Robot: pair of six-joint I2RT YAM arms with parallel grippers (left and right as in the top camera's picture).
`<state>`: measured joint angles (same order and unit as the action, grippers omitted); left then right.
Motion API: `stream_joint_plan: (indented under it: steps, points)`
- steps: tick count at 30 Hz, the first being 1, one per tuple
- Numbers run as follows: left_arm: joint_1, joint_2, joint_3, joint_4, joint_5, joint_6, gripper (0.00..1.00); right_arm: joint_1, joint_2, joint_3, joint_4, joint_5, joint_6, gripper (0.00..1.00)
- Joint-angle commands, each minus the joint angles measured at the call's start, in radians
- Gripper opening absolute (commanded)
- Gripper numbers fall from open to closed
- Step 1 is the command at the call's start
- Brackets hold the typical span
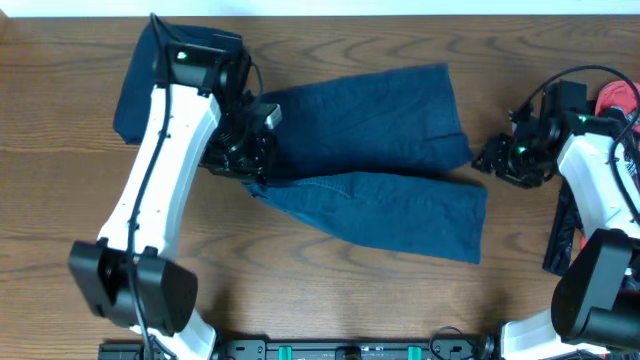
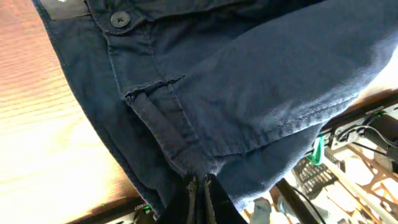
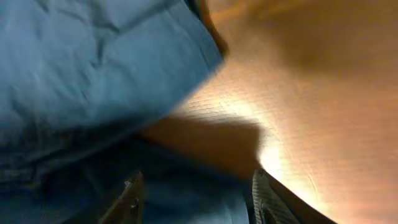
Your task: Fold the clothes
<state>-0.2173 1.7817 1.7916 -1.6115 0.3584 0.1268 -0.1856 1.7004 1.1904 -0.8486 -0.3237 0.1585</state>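
1. Overhead view: brown wood-grain worktop (image 1: 350, 300) fills the picture.
   - A pair of dark navy short trousers (image 1: 380, 150) is near the middle, partly lifted off the worktop by the left gripper. Its two wide legs point to the right and open a little from each other, and the waist end is at the left.
   - A second dark blue bundle (image 1: 135, 95) lies at the upper left, partly hidden under the left arm (image 1: 165, 170).
   - The left gripper (image 1: 250, 165) holds up the waist end of the short trousers.
   - The right gripper (image 1: 490, 158) is just beside the hem of the upper leg.

2. Left wrist view: the worktop (image 2: 43, 137) shows at the left.
   - The short trousers (image 2: 261, 93) fill most of the view, with a dark button (image 2: 120, 19), the fly seam and a stitched hem.
   - The left gripper (image 2: 199, 185) is fully closed, and a fold of the cloth is pinched between its tips.

3. Right wrist view: it is blurred, with the worktop (image 3: 298, 112) at the right.
   - The short trousers (image 3: 81, 68) cover the left side.
   - The right gripper (image 3: 196, 199) has its fingers (image 3: 132, 198) well apart. Cloth lies between them, but they grip nothing.
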Motion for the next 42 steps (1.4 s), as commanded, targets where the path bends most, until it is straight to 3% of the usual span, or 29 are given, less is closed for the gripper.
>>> stream_joint_plan:
  steps: [1,4,7,11,15,18,19,21,27,31,37,40,42]
  points:
    - [0.002,-0.027,-0.004,-0.06,-0.016,-0.019,0.06,0.023,-0.006,-0.063,0.092,-0.072,-0.034,0.58]
    - [0.002,-0.027,-0.004,-0.048,-0.016,-0.019,0.06,0.055,-0.006,-0.125,0.129,-0.191,-0.052,0.45]
    - [0.003,-0.027,-0.004,-0.048,-0.032,-0.02,0.06,0.108,-0.006,-0.166,0.004,-0.392,-0.143,0.26]
    - [0.003,-0.027,-0.004,-0.053,-0.085,-0.034,0.06,0.203,-0.016,-0.169,-0.295,-0.491,-0.303,0.17]
    - [0.005,-0.027,-0.004,-0.066,-0.145,-0.061,0.11,0.261,-0.087,-0.169,-0.392,-0.441,-0.321,0.14]
    - [0.005,-0.027,-0.004,-0.077,-0.147,-0.061,0.31,0.276,-0.159,-0.169,-0.377,-0.301,-0.212,0.14]
    - [0.005,-0.027,-0.004,-0.078,-0.147,-0.061,0.48,0.278,-0.192,-0.169,-0.361,-0.23,-0.157,0.14]
    - [0.005,-0.028,-0.004,-0.078,-0.147,-0.061,0.57,0.278,-0.224,-0.17,-0.346,-0.18,-0.133,0.15]
    - [0.005,-0.028,-0.004,-0.078,-0.146,-0.062,0.61,0.278,-0.272,-0.17,-0.314,-0.1,-0.056,0.24]
    - [0.004,-0.027,-0.004,-0.062,-0.146,-0.072,0.66,0.278,-0.259,-0.192,-0.198,-0.038,0.036,0.31]
    - [0.005,-0.027,-0.004,0.025,-0.135,-0.087,0.68,0.277,-0.193,-0.28,0.145,0.052,0.265,0.36]
    - [0.005,-0.027,-0.004,0.048,-0.135,-0.087,0.68,0.278,-0.134,-0.311,0.315,0.051,0.282,0.41]
    - [0.004,-0.027,-0.004,0.079,-0.135,-0.088,0.69,0.277,-0.082,-0.317,0.415,0.069,0.285,0.38]
